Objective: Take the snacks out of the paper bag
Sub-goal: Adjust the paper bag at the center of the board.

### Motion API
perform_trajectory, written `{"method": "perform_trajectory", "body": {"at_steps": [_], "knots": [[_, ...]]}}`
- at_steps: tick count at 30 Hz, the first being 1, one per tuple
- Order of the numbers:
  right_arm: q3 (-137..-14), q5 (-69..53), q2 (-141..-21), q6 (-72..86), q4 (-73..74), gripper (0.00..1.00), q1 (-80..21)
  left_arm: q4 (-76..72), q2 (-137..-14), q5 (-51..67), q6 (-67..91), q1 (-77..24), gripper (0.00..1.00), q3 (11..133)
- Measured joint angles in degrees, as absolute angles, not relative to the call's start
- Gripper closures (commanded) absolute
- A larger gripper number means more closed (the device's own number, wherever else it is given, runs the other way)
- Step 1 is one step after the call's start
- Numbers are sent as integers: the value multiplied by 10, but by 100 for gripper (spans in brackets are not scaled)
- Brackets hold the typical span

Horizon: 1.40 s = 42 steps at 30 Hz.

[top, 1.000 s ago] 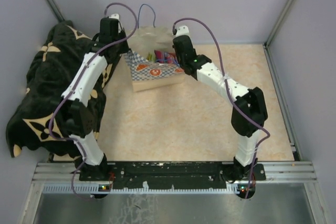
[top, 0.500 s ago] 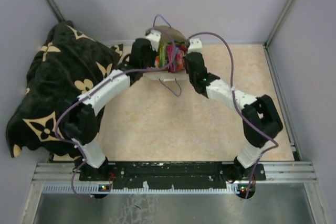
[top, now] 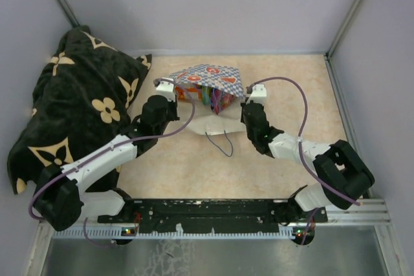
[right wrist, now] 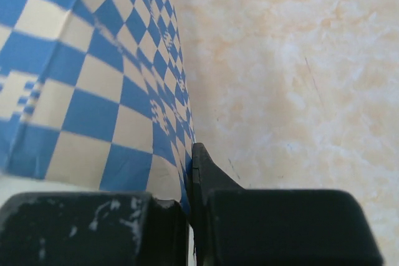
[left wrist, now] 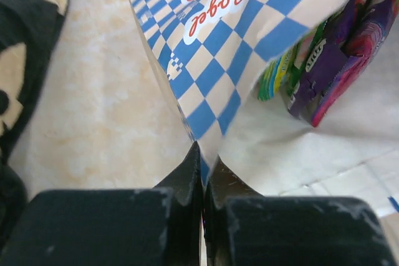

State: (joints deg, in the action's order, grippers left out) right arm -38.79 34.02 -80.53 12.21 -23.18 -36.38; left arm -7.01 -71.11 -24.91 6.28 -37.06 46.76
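Note:
The paper bag point(top: 208, 79), blue-and-white checkered with orange motifs, is tipped over with its mouth towards the arms. My left gripper point(top: 169, 90) is shut on its left rim and my right gripper point(top: 251, 97) is shut on its right rim. Snacks point(top: 215, 98), purple, green and red packets, hang out of the mouth. In the left wrist view the gripper point(left wrist: 204, 160) pinches the checkered paper bag point(left wrist: 212, 48), with purple and green snacks point(left wrist: 324, 66) showing inside. In the right wrist view the gripper point(right wrist: 190, 166) pinches the bag's checkered wall point(right wrist: 87, 91).
A black patterned blanket point(top: 71, 108) lies heaped at the left. The bag's blue cord handle point(top: 220, 140) trails on the cream tabletop point(top: 291, 88) in front of the bag. Grey walls close off the back and both sides.
Both arms have pulled back towards me and lowered, still holding the bag. The bag has tipped over and its mouth now faces the arms, with packets spilling from it.

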Motion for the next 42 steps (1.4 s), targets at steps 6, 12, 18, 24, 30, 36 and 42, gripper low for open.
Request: {"method": "perform_trajectory", "body": {"at_steps": [6,12,18,24,30,36,42], "knots": [[-344,337,-814,175,-256,100,-364,-80,-701,-264,116,-393,100,408],[-343,335,-862,199,-270,100,-364,-123,-701,-279,143,-395,100,355],[-377,337,-920,200,-277,100,-364,-171,-721,-303,155,-395,100,337],[-450,333,-994,181,-275,100,-363,-191,-745,-338,180,-395,100,336],[-535,309,-1060,155,-264,100,-362,-196,-738,-371,208,-408,100,319],[-583,241,-1101,134,-274,100,-361,-133,-720,-433,262,-446,100,315],[-652,155,-1152,128,-272,100,-360,-73,-708,-462,317,-457,100,315]]}}
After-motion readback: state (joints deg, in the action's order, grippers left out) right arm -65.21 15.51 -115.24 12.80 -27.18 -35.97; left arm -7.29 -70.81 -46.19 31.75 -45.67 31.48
